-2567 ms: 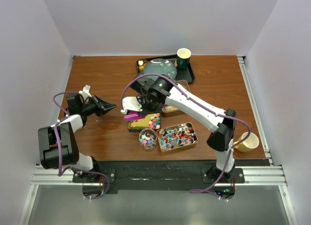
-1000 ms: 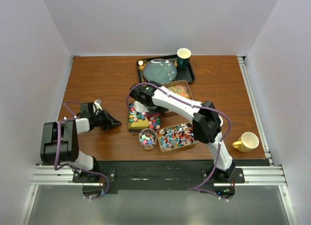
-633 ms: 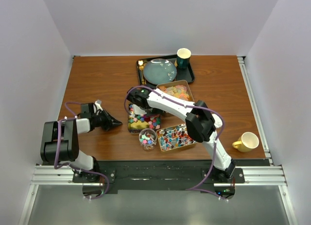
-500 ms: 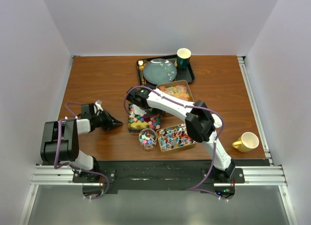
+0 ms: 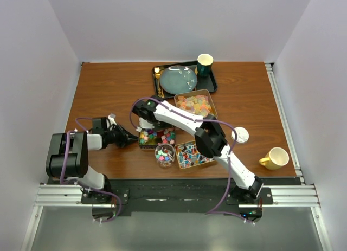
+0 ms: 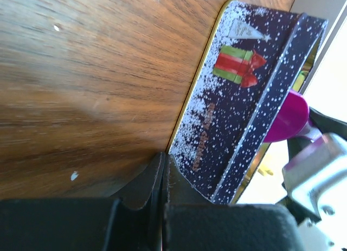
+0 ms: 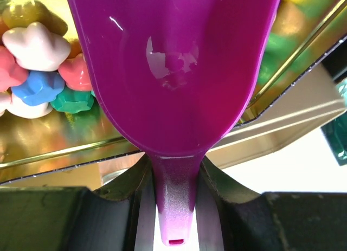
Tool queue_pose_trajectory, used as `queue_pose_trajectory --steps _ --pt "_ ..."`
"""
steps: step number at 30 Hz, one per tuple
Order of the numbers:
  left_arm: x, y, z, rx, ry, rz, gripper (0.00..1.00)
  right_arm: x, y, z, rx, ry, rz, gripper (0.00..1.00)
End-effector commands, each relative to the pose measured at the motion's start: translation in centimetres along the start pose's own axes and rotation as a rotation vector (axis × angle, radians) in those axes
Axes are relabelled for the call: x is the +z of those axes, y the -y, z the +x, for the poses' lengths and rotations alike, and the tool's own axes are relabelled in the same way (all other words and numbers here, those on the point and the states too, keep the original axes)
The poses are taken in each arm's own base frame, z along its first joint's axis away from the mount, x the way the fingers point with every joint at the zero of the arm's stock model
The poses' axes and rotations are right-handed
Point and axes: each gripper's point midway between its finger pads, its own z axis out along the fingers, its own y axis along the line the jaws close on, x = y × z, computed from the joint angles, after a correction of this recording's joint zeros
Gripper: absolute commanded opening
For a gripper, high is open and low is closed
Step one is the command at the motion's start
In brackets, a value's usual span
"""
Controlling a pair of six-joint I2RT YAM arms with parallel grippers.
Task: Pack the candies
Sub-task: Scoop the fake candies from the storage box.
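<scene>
Reaching across the brown wooden worktop (image 5: 108,88), the right arm (image 5: 179,114) brings its claw (image 7: 172,172) over a dark, snow-patterned Christmas tin (image 6: 238,94) near the middle, while the left arm (image 5: 68,153) lies low along the near left side. At the far edge a black tray (image 5: 212,84) carries a teal plate (image 5: 178,78) and a green cup (image 5: 205,64). Three open tins hold the candies: pale gummies (image 5: 194,103) in the one just before the tray, bright multicoloured stars (image 5: 161,136) in the Christmas tin, and red-blue-white wrapped pieces (image 5: 188,153) in the near one, partly under the right arm. A small glass jar (image 5: 158,153) with a few coloured pieces stands just beside the two near tins. A yellow mug (image 5: 275,158) sits well apart at the right, a white round disc (image 5: 239,134) between it and the tins. The right claw grips the handle of a purple scoop (image 7: 173,72), whose bowl hangs over the gold-lined tin. The left claw (image 6: 163,164) is closed and empty, its tips just beside the tin's outer wall.
</scene>
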Motion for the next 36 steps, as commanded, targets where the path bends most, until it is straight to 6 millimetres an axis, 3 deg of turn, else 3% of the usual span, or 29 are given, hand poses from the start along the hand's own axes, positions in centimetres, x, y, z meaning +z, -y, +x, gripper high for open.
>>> queue_pose_trajectory --steps 1,6,12,18,21,26,31,32,34,36 --pt "0.4 0.1 -0.1 -0.005 -0.009 0.003 0.0 -0.9 -5.2 0.1 -0.033 0.004 -0.248 0.0" --pt "0.3 1.0 -0.9 0.018 -0.001 0.015 0.0 -1.7 -5.7 -2.5 0.047 0.172 -0.341 0.0" --pt "0.1 1.6 -1.9 0.033 0.009 0.024 0.0 -3.0 -4.5 -4.5 0.072 0.364 -0.346 0.0" --pt "-0.4 2.1 -3.6 0.024 0.032 0.04 0.0 -1.6 -4.5 -4.9 0.069 0.342 -0.349 0.0" --pt "-0.7 2.2 -4.4 0.026 0.047 0.044 0.0 -2.9 -3.6 -5.1 0.087 0.388 -0.316 0.0" --pt "-1.0 2.1 -4.5 0.041 0.042 0.036 0.0 -3.0 -3.8 -3.4 0.095 0.378 -0.299 0.0" --pt "-1.6 2.7 -5.4 0.093 0.063 0.042 0.05 -4.2 -1.9 -0.1 0.128 0.375 -0.232 0.0" --pt "-1.7 2.8 -5.5 0.096 0.067 0.045 0.09 -5.4 -1.0 0.4 0.133 0.4 -0.19 0.0" --pt "-2.0 3.2 -5.9 0.111 0.083 0.057 0.16 -5.6 -0.5 1.4 0.121 0.393 -0.154 0.0" --pt "-2.3 3.6 -6.3 0.129 0.103 0.069 0.31 -7.0 0.5 2.5 0.109 0.412 -0.095 0.0"
